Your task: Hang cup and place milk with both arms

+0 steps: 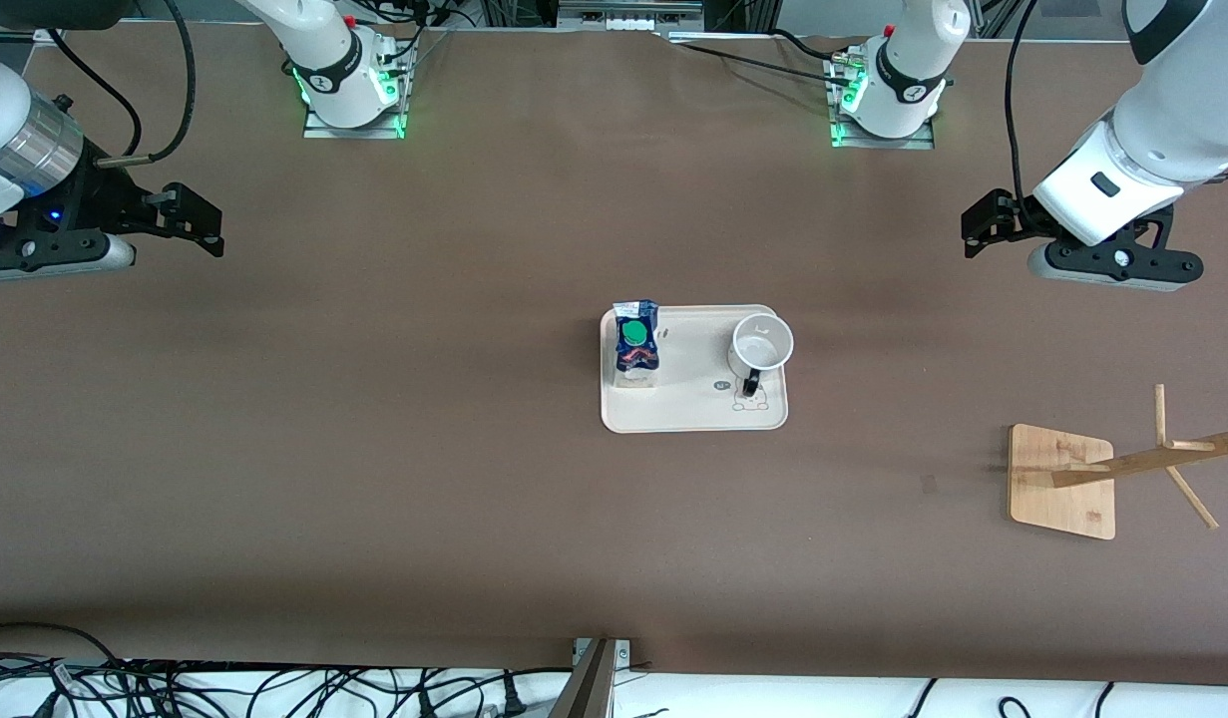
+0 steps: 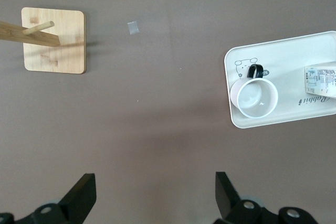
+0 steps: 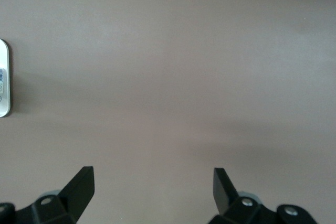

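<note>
Matt brown table cover (image 1: pixel 374 449), pale wooden rack (image 1: pixel 1062 482), smooth cream tray (image 1: pixel 693 414), glossy white cup (image 1: pixel 761 345).

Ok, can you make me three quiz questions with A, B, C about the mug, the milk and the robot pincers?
1. Where is the cup?
A on the tray
B on the wooden rack
C in a pincer

2. What colour is the milk carton's cap?
A red
B green
C yellow

3. What are the left pincer and right pincer doing?
A both holding something
B one holding the cup
C both open and empty

Answers: 1 A, it stands on the tray beside the milk. 2 B, the round cap shows green. 3 C, nothing sits between either pincer's spread fingers.
</note>
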You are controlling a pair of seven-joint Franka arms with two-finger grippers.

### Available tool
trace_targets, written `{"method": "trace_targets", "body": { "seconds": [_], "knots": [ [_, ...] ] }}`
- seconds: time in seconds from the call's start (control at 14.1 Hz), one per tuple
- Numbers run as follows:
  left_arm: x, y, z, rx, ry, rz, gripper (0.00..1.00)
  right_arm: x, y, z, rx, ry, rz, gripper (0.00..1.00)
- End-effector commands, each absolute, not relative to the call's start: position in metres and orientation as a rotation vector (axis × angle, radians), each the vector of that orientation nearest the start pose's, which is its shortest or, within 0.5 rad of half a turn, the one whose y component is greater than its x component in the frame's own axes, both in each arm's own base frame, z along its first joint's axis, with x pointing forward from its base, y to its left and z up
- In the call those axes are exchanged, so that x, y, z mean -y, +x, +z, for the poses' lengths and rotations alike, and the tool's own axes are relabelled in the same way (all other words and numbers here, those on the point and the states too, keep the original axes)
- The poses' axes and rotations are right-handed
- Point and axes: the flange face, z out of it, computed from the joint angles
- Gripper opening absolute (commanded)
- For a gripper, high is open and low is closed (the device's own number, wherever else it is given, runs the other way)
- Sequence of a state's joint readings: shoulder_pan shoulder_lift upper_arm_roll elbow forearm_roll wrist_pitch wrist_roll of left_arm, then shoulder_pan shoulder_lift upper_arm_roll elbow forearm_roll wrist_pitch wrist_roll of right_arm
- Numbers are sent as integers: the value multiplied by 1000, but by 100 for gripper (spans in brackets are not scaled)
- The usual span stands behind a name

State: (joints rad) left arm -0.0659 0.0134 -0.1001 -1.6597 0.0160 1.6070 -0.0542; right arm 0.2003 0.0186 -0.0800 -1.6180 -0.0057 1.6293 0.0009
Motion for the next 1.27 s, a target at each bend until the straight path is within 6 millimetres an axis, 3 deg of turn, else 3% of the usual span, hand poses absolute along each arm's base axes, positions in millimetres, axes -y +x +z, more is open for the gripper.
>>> {"method": "trace_targets", "body": {
  "seconds": [0.0, 0.07, 0.28, 0.42, 0.71, 0.78, 0.85, 1.13, 1.2],
  "knots": [
    [118, 564, 551, -263, -3129, 184, 100, -67, 562, 602, 199, -3143, -1, 100],
    [126, 569, 533, -273, -3126, 232, 100, -68, 562, 602, 201, -3143, 2, 100],
    [177, 583, 479, -368, -3123, 251, 100, -68, 562, 602, 201, -3143, 2, 100],
    [218, 593, 432, -441, -3123, 260, 100, -68, 562, 602, 201, -3143, 2, 100],
    [302, 583, 342, -389, -3113, 247, 100, -68, 562, 601, 201, -3143, 4, 100],
    [311, 585, 323, -385, -3127, 216, 100, -68, 562, 601, 201, -3143, 4, 100],
    [326, 573, 306, -408, -3126, 208, 100, -68, 562, 601, 201, -3143, 4, 100],
    [326, 536, 241, -362, -3134, 176, 96, -68, 562, 601, 201, -3143, 4, 100],
    [328, 527, 232, -367, -3132, 179, 91, -68, 562, 601, 201, -3143, 4, 100]
  ]
}}
